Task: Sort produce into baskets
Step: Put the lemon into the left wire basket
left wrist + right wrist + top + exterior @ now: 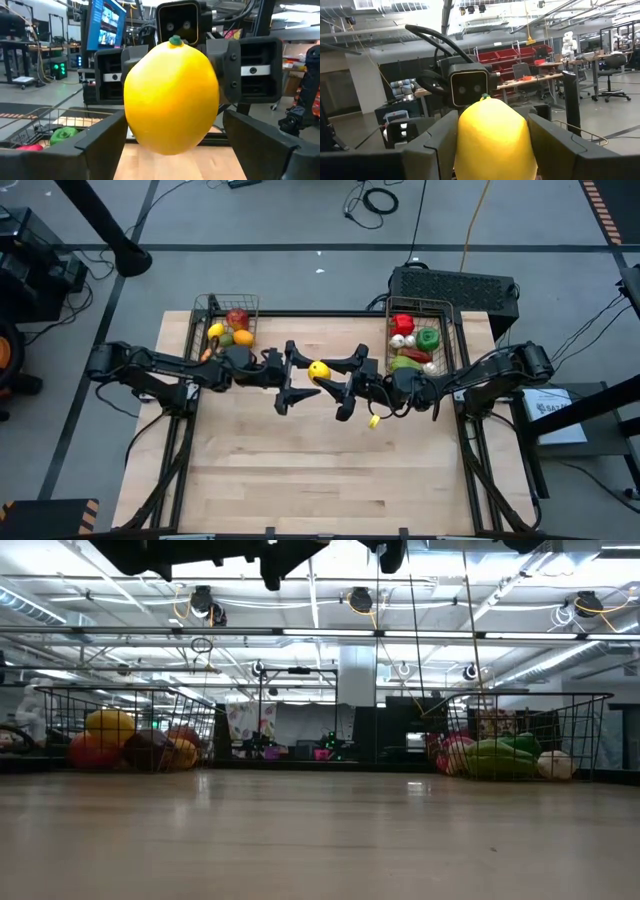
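Note:
A yellow lemon (318, 369) hangs high over the table's middle, and both grippers meet around it. My right gripper (333, 376) reaches in from the right and is shut on the lemon (492, 140). From the left comes my left gripper (303, 376), which is open. Its fingers (100, 142) stand on either side of the lemon (171, 90) with small gaps. The left basket (214, 304) at the far left holds a red apple, a lemon and an orange. Red and green peppers and white garlic lie in the right basket (447, 330) at the far right. My right gripper pinches the lemon's two opposite sides (466, 145) between its two fingers (432, 145). The fingers come in about level from the table's right. The lemon sits upright with its stem tip (484, 96) up, lifted well clear of the table.
Bare wood (320, 470) covers the table's near half below the arms. A small yellow piece (374, 421) shows just under my right gripper. A black box (455, 286) stands behind the right basket. The low view shows both baskets (125, 725) (520, 735) standing on the tabletop.

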You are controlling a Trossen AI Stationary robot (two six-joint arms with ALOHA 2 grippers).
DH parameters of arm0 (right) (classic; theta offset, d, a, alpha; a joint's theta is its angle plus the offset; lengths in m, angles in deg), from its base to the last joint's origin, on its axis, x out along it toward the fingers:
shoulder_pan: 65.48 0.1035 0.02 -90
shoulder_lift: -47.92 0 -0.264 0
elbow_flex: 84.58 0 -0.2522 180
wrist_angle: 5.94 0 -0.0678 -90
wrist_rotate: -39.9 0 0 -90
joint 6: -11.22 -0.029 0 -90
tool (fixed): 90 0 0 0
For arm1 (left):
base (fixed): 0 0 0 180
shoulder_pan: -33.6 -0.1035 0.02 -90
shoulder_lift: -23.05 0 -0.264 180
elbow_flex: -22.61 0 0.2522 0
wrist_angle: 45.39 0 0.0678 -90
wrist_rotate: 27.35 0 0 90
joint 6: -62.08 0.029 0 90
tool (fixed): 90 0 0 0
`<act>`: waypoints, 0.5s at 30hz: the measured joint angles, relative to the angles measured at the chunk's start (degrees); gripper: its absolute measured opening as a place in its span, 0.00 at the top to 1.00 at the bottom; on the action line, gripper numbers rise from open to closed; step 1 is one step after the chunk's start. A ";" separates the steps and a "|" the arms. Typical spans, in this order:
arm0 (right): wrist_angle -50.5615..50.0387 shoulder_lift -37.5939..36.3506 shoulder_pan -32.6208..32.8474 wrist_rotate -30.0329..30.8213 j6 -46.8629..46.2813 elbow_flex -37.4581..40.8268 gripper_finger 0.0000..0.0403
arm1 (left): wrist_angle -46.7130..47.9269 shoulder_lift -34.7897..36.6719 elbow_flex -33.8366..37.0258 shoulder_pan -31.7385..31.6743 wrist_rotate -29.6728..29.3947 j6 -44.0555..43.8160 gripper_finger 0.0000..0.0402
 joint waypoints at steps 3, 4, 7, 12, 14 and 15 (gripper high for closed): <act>0.00 0.00 0.01 -0.03 0.00 0.00 0.51 | -0.20 -0.01 0.00 0.00 -0.25 0.39 0.21; 0.01 0.00 0.02 -0.03 0.02 0.00 0.51 | -0.46 -0.01 0.00 0.00 -0.25 0.41 0.22; 0.00 0.00 0.00 -0.05 0.44 0.00 0.51 | -0.54 -0.01 0.00 -0.02 -0.56 0.47 0.28; 0.04 0.00 0.02 -0.05 0.52 0.00 0.51 | -0.67 -0.01 0.00 -0.02 -0.67 0.47 0.34; 0.04 0.00 0.02 -0.04 0.52 0.00 0.51 | -0.67 -0.01 0.00 -0.02 -0.67 0.47 0.35; 0.03 0.00 0.02 -0.05 0.52 0.00 0.51 | -0.67 -0.01 0.00 -0.02 -0.69 0.56 0.35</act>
